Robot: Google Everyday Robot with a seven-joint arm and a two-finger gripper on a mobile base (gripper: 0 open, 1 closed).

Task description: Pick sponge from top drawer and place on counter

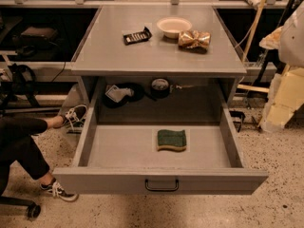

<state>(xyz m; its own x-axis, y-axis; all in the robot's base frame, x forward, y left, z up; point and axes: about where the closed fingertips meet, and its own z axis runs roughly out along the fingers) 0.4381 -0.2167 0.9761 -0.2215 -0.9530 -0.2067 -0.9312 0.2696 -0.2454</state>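
Observation:
The sponge [171, 140], dark green on top with a yellow base, lies flat on the floor of the top drawer [123, 148], right of its middle. The drawer is pulled fully out; its front panel carries a dark pull handle [162, 185]. The grey counter [118, 53] spans above and behind it. My gripper is in view at the right edge. A pale blurred shape [293, 30] at the right edge may be part of my arm.
On the counter sit a black flat packet [137, 35], a white bowl [174, 26] and a crinkled gold foil bag [194, 40]. Dark objects [124, 93] lie in the gap behind the drawer. A person's legs and shoes [23, 141] are at left. The cream-coloured piece at right is part of my gripper.

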